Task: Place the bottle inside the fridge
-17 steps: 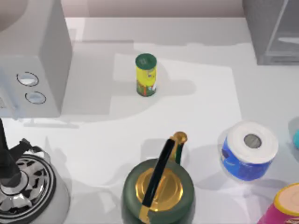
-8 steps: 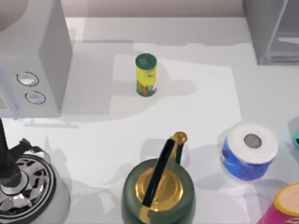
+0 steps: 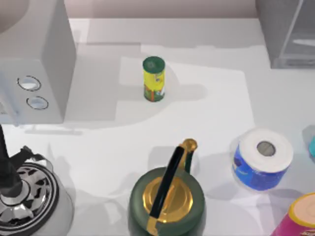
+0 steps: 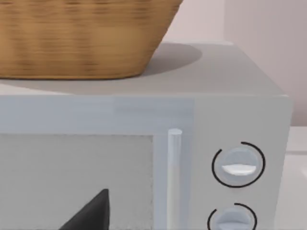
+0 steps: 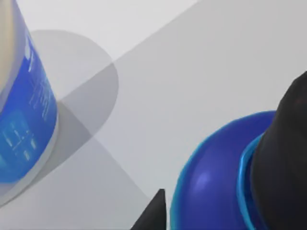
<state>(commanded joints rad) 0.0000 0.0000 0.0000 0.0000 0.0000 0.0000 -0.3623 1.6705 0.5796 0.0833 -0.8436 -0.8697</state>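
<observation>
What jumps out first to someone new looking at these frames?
Front centre: the dark green kettle with gold lid. Right of it, the blue-wrapped paper roll; farther back, the yellow-green canister stands alone. The fridge sits at the far right corner.

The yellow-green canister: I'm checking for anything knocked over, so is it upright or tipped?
Upright: the yellow-green canister stands on its base on the table, dark green lid uppermost.
</observation>
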